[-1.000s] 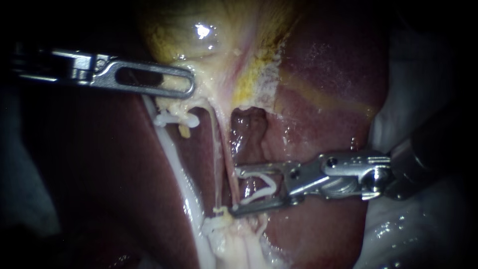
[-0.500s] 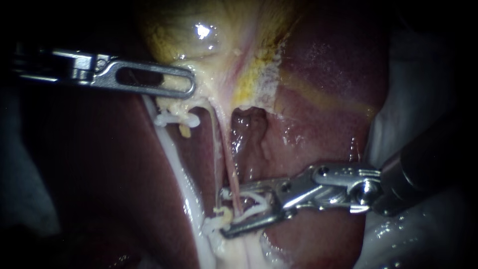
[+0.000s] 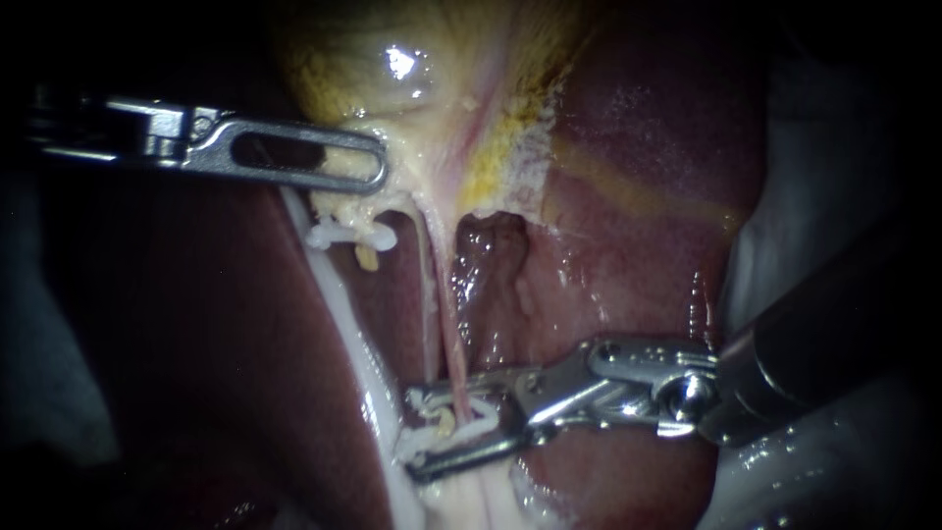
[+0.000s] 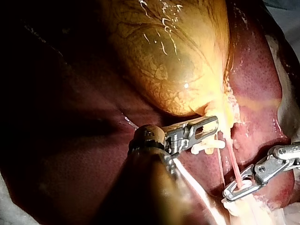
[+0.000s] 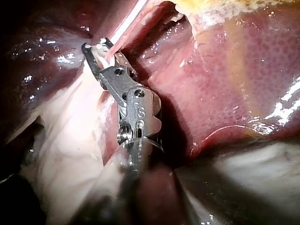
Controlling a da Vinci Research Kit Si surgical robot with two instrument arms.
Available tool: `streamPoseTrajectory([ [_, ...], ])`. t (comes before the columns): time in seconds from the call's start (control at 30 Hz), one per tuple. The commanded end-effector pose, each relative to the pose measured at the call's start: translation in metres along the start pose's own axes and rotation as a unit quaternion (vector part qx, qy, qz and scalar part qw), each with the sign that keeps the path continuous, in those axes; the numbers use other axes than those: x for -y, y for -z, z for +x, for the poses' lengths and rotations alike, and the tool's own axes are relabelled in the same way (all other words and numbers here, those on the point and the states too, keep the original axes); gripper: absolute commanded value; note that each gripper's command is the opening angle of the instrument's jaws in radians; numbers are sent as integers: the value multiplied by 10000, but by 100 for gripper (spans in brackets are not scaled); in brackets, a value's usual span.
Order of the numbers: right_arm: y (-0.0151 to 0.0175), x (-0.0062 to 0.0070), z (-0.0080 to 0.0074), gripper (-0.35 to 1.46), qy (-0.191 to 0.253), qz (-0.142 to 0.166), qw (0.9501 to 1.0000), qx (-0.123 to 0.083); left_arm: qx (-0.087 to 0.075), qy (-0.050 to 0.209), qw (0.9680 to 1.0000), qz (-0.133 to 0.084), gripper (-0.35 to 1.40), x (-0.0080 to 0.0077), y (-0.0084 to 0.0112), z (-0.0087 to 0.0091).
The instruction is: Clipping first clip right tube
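The yellow gallbladder [image 3: 392, 69] lies at the top, and my left instrument [image 3: 368, 167] is shut on the tissue at its neck, as the left wrist view also shows [image 4: 211, 125]. Two tubes run down from there. The left tube [image 3: 348, 324] is thin, and a white clip [image 3: 348, 236] sits on a short cut stump beside it. The thin pink right tube [image 3: 446, 324] passes between the jaws of my right instrument [image 3: 412, 432]. Those jaws stand apart and hold an open white clip [image 3: 461, 417] that straddles the tube low down. The right wrist view shows the same straddle [image 5: 96, 47].
Dark red liver [image 3: 638, 196] surrounds the tubes and lies under my right instrument. Pale fatty tissue [image 3: 461, 491] gathers where the tubes end below. White cloth [image 3: 785, 245] borders the liver on the right.
My right instrument has moved left and down with its clip, from beside the right tube to astride it. My left instrument has held still.
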Motion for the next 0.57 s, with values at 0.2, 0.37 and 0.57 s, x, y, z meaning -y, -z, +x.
streamPoseTrajectory([
  [0.2, -1, -2, -10, -35, -270, -20, 9996, 56, -1, 0, 10000, 2, -35, 0, 0, 0],
  [0.37, -4, -2, -15, -35, -255, -26, 9997, 60, -1, -2, 10000, 2, -35, -1, -1, 0],
  [0.57, -4, -2, -15, -35, -284, -26, 9996, 58, 0, -5, 10000, 1, -35, -3, -1, 0],
])
